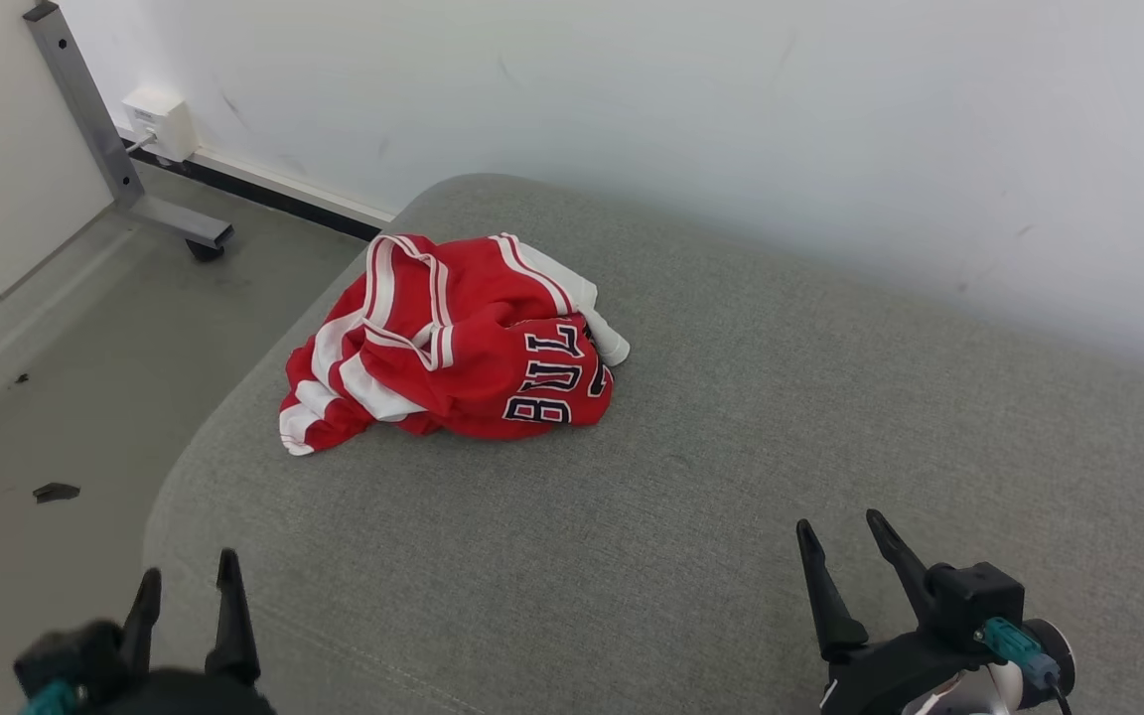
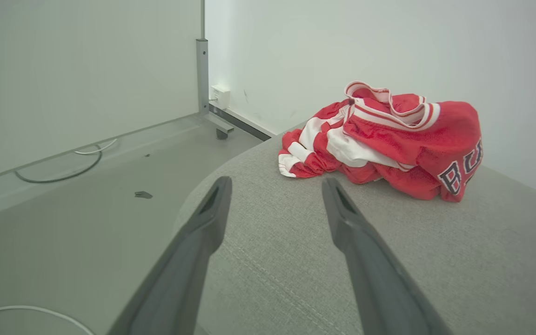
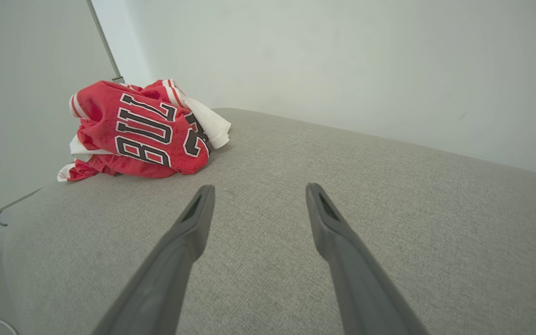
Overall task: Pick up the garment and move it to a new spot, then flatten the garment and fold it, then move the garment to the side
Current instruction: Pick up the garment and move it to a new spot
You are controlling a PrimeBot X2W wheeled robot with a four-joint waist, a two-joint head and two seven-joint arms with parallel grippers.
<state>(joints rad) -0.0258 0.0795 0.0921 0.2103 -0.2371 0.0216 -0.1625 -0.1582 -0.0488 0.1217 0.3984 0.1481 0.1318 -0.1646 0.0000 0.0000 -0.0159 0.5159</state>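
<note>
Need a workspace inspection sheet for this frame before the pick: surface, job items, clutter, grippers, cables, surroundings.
Surface: grey fabric cushion, rounded corner.
Job's things: red and white jersey, crumpled in a heap near the cushion's far left corner, not held.
Clutter: small dark scrap on the floor.
Grippers: left gripper open, empty, at the cushion's near left edge; right gripper open, empty, over its near right; both apart from the jersey.
Cables: dark cable and white cable on the floor by the side wall.
Surroundings: white wall, metal stand leg, white wall box.
</note>
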